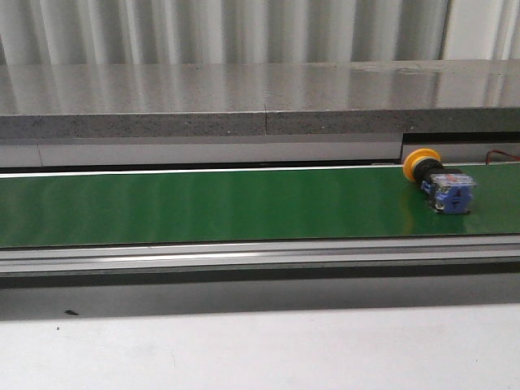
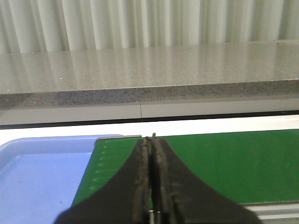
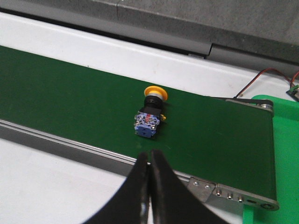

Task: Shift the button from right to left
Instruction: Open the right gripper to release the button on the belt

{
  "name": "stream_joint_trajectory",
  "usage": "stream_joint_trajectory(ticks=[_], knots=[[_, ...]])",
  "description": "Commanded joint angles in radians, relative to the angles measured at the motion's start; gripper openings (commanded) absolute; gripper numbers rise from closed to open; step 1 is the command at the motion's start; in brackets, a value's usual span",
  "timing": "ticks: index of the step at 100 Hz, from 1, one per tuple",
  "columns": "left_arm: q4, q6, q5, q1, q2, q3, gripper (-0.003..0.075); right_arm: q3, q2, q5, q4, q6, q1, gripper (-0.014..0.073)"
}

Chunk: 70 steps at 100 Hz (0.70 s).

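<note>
The button [image 1: 439, 180] lies on its side on the green conveyor belt [image 1: 203, 203] at the far right, yellow cap toward the back, blue-grey contact block toward the front. It also shows in the right wrist view [image 3: 150, 112]. My right gripper [image 3: 149, 156] is shut and empty, over the belt's near rail, short of the button. My left gripper [image 2: 152, 140] is shut and empty, above the belt's left end. Neither gripper shows in the front view.
A blue tray [image 2: 37, 172] sits just past the belt's left end. A green tray [image 3: 280, 154] sits past the belt's right end, with red and black wires [image 3: 261, 77] near it. A grey stone ledge [image 1: 244, 97] runs behind the belt.
</note>
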Motion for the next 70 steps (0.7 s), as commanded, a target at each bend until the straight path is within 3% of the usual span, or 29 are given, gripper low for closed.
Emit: stream_joint_trajectory(ticks=[1,37,70], knots=[[-0.01,-0.007,-0.076,0.001,-0.034,0.038,-0.002,0.015,-0.078,-0.075,-0.002,-0.014,0.003,-0.0069],[-0.01,-0.007,-0.076,0.001,-0.034,0.038,-0.0021,0.165,-0.383,-0.064,-0.002,-0.014,0.003,-0.0069],[-0.01,-0.007,-0.076,0.001,-0.034,0.038,-0.0021,0.187,-0.409,-0.068,-0.004,-0.014,0.003,-0.0069]])
